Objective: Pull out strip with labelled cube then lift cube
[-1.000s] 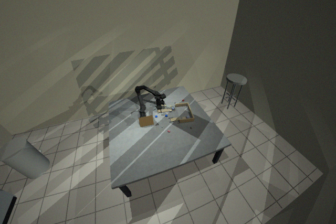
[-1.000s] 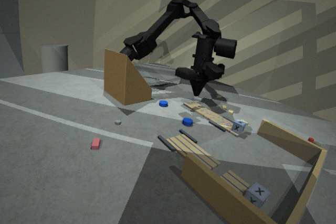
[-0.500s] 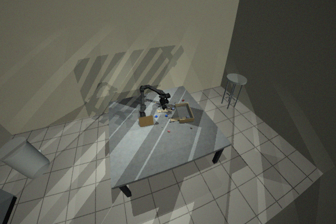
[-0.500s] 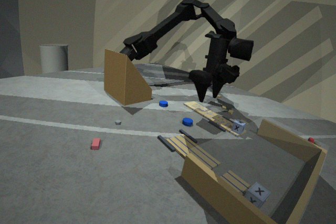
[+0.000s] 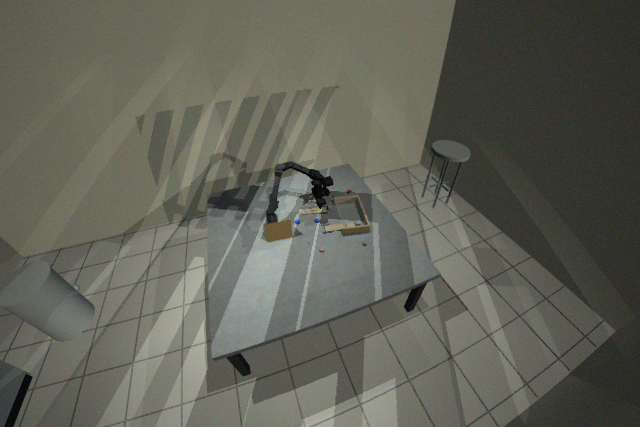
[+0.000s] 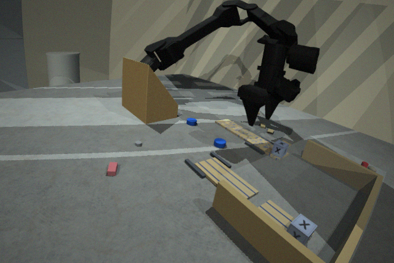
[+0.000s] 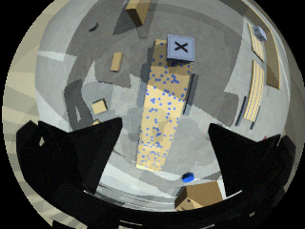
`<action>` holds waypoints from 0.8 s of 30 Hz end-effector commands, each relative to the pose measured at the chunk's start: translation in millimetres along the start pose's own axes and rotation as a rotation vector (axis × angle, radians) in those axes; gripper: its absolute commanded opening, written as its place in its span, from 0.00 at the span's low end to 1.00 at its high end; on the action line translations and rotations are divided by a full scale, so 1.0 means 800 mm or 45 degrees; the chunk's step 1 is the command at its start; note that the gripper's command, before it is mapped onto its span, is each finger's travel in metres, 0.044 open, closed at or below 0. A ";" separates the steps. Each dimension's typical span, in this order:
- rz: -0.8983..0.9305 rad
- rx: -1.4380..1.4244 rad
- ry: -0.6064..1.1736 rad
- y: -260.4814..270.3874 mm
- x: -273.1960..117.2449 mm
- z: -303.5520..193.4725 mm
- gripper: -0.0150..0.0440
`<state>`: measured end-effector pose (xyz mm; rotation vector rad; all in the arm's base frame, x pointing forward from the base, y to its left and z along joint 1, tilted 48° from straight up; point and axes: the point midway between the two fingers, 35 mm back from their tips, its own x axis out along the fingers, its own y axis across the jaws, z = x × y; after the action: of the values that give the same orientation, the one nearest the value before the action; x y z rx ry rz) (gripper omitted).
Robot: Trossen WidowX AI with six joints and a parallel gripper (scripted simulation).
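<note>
Black, my gripper [image 5: 321, 205] [image 6: 260, 121] [image 7: 167, 125] stands wide, nothing in it; in the wrist view, the cube [image 6: 279, 149] [image 7: 180, 48] (marked X) sits at twelve o'clock, on the speckled strip's [image 6: 243, 132] [image 7: 162, 112] far end.

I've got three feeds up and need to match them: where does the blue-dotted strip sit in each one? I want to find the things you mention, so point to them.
Blue-dotted strip [image 5: 310, 211] [image 6: 238, 130] [image 7: 159, 114]:
Top: just below the gripper [image 5: 321, 203] [image 6: 260, 121] [image 7: 167, 125], near the picture's middle.
Exterior: right of centre, slanting down rightward.
Wrist: centre, running up between the fingers.
Shared landmark: the brown wedge block [image 5: 279, 230] [image 6: 135, 89] [image 7: 205, 195].
</note>
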<state>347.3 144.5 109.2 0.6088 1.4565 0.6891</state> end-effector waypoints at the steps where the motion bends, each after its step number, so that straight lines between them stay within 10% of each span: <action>1: 0.004 -0.006 0.005 -0.003 -0.001 0.018 1.00; 18: 0.004 -0.009 0.002 -0.013 -0.008 0.099 1.00; 24: 0.003 -0.009 0.002 -0.013 0.000 0.100 0.73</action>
<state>426.0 135.8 107.4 0.6037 1.4513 0.6921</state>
